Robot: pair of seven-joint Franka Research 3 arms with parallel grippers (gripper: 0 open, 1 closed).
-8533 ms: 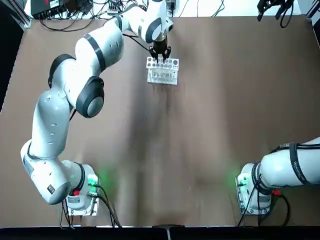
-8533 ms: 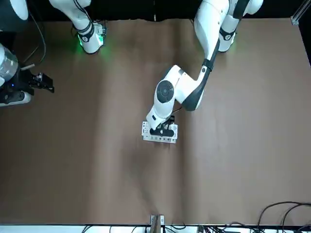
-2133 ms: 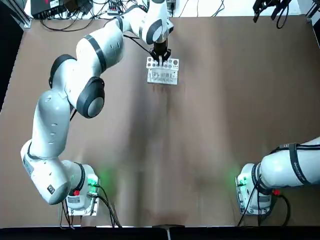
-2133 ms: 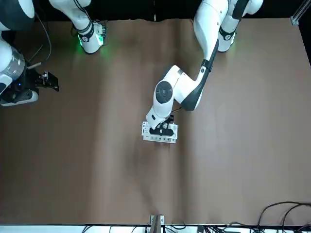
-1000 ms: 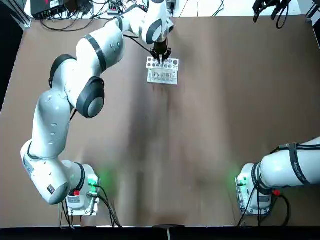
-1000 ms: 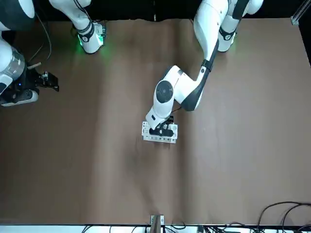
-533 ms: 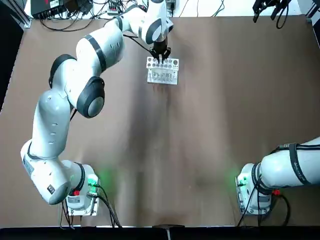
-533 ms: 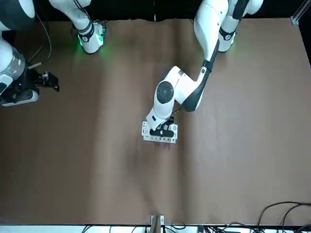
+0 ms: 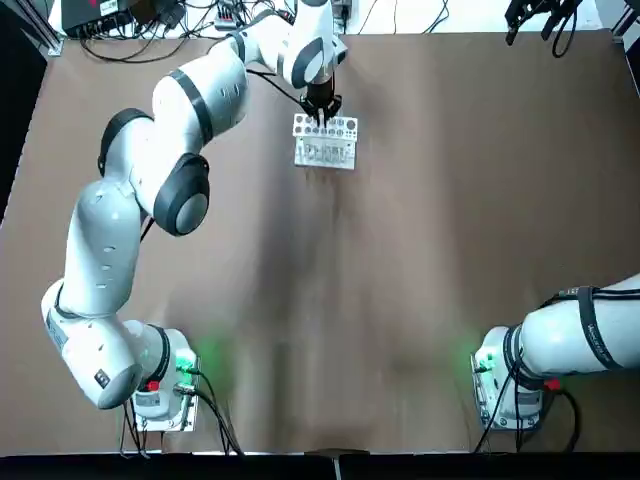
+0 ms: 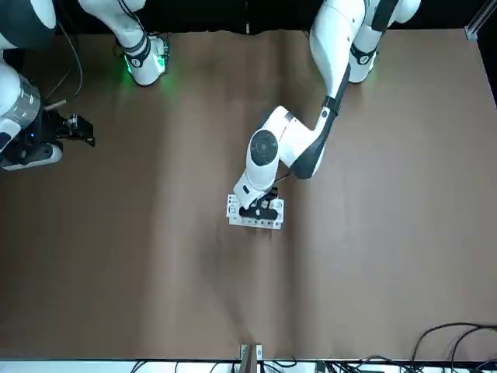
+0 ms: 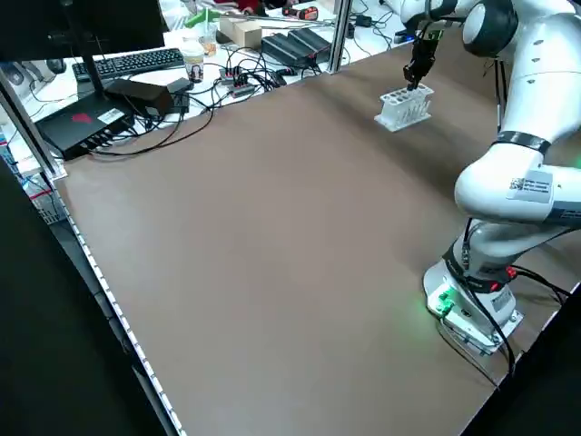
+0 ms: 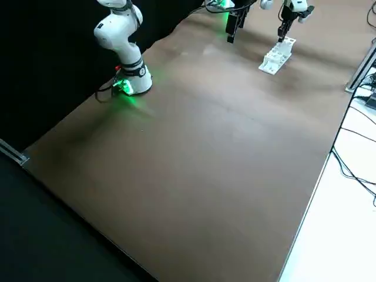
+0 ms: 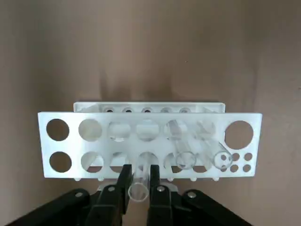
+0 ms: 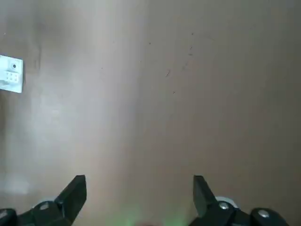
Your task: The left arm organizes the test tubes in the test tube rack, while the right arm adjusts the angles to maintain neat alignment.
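The white test tube rack (image 9: 325, 150) stands at the far middle of the brown table (image 9: 420, 250). In the left wrist view the rack (image 13: 66, 136) shows two rows of holes. Two clear test tubes (image 13: 184, 157) lean in holes toward one end. My left gripper (image 13: 138, 176) hovers over the rack's near row, shut on a third clear tube (image 13: 138, 190) held upright over a hole. From overhead, the left gripper (image 9: 320, 112) sits at the rack's far edge. My right gripper (image 14: 139, 188) stands open and empty over the table's far right corner (image 9: 530, 12), well away from the rack.
Cables, a keyboard and boxes (image 11: 227, 45) lie beyond the table's far edge. Both arm bases with green lights (image 9: 165, 385) stand at the near edge. One end of the rack (image 14: 10, 74) shows at the edge of the right wrist view.
Over the last second nothing has visibly moved; the left gripper stays at the rack with the tube. Since the oldest frames the right gripper has shifted only slightly.
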